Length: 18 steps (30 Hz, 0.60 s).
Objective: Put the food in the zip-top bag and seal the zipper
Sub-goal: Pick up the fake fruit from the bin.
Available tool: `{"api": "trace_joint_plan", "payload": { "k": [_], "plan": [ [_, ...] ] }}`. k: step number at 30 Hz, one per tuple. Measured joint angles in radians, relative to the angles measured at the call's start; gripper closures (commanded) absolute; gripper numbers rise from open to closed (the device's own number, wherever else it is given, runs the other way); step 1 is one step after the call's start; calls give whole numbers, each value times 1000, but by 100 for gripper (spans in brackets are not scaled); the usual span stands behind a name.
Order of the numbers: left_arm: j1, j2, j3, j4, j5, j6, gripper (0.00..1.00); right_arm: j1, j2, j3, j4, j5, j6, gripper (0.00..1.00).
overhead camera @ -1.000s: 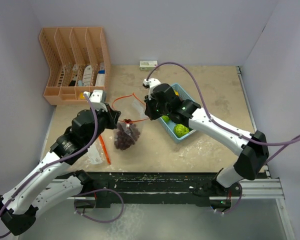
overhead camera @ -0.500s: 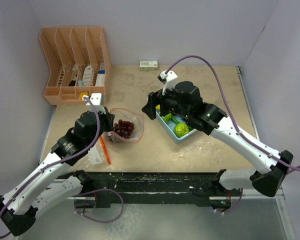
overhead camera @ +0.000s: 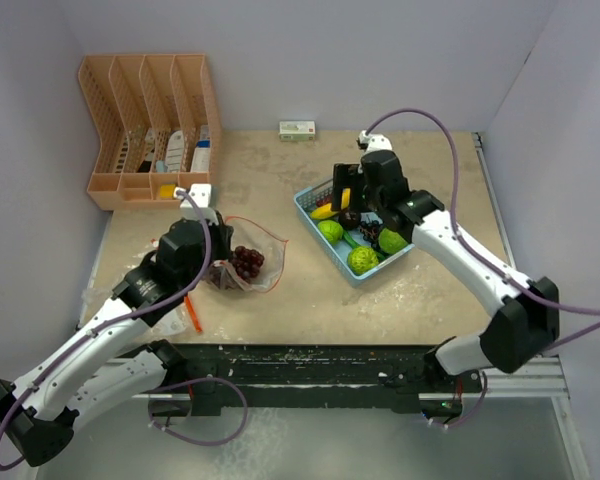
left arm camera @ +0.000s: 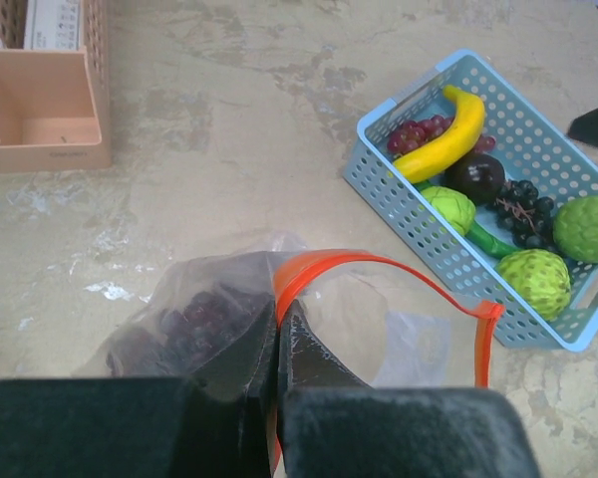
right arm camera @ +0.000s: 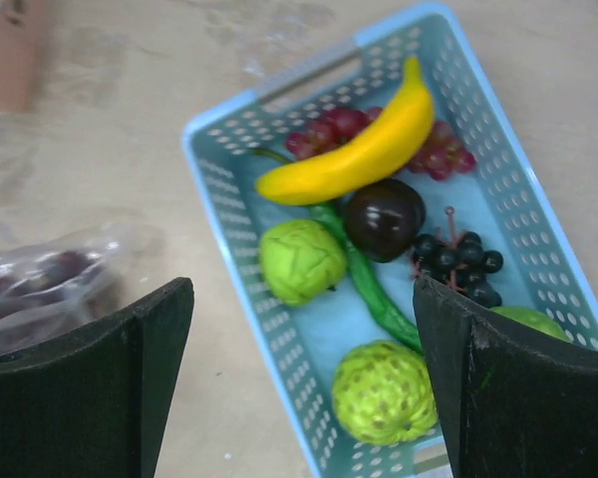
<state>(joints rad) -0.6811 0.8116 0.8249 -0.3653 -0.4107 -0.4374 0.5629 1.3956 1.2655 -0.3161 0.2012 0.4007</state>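
**Right gripper spread over the basket, bag held by a single pinch**

Right gripper [right arm camera: 301, 299] hangs with jaws wide apart and empty above the blue basket [overhead camera: 305, 200], which sits right of the table's centre. The basket holds the banana [right arm camera: 359, 154], lime-green fruits [right arm camera: 384, 393] and green vegetable [right arm camera: 364, 284], packed close. Left gripper [left arm camera: 279, 334] is clamped on the orange zipper rim of the bag [overhead camera: 255, 262], left of centre, with one grape bunch [overhead camera: 246, 261] inside.

Likely risks: wide jaws could catch two neighbouring pieces or the basket wall. The bag's mouth, pinched at one point, could sag shut.
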Motion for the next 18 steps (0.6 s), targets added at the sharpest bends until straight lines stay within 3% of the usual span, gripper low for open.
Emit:
{"api": "trace_joint_plan", "payload": {
  "k": [8, 18],
  "plan": [
    [0, 23, -5, 54, -21, 10, 100, -48, 245, 16, 1, 48, 0, 11],
    [0, 102, -60, 171, 42, 3, 100, -116, 391, 23, 46, 77, -11, 13]
  ]
}}
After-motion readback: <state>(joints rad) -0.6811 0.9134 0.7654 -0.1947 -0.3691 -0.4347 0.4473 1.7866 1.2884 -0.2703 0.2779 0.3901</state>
